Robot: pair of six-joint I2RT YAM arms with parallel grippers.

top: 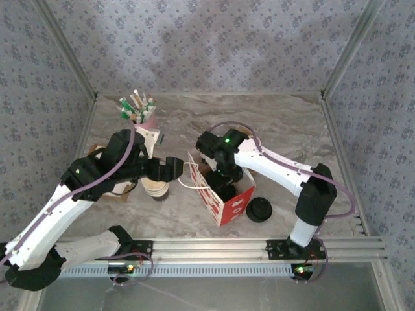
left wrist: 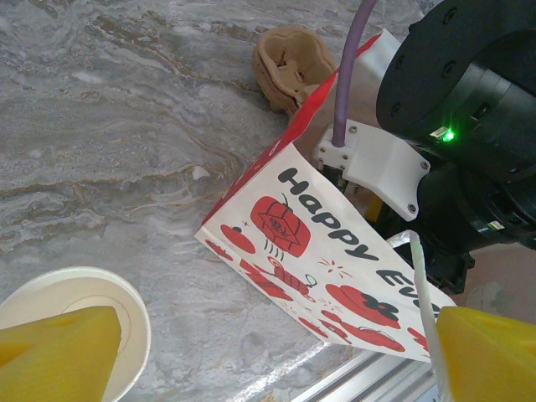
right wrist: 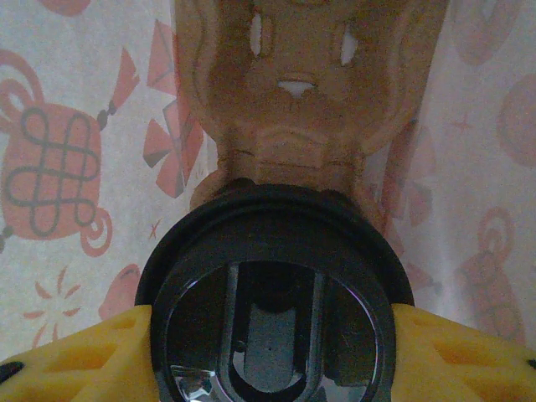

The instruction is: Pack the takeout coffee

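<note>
left arm: reaches from the near-left corner toward the middle of the counter (top: 279,129), elbow bent, wrist about level and pointing right at the bag.
left gripper (top: 174,168): yellow fingers (left wrist: 59,352) spread wide with nothing between them. It hovers just beside the bag's mouth, and the white handle loop (left wrist: 423,285) runs past 1 finger; I cannot tell if they touch.
right arm: rises from its base at the near right, folds at the elbow and drops wrist-first into the top of the bag.
right gripper (right wrist: 276,347): down inside the bag, its 2 yellow fingers pressed on opposite sides of the black lid, clamped on the takeout coffee.
takeout coffee (right wrist: 272,251): inside the paper bag, lid up, held by the right gripper.
pulp carrier (right wrist: 301,126): brown, just beyond the lid, against the bag's printed wall.
paper bag (top: 228,206): red and white, standing open near the front, between the 2 arms.
open cup (left wrist: 50,289): white, lidless, on the counter under the left gripper.
loose lid (top: 259,209): black, flat on the counter, just right of the bag.
pink cup (top: 148,119): far left, holding green-and-white sachets (top: 136,103), well apart from the bag.
</note>
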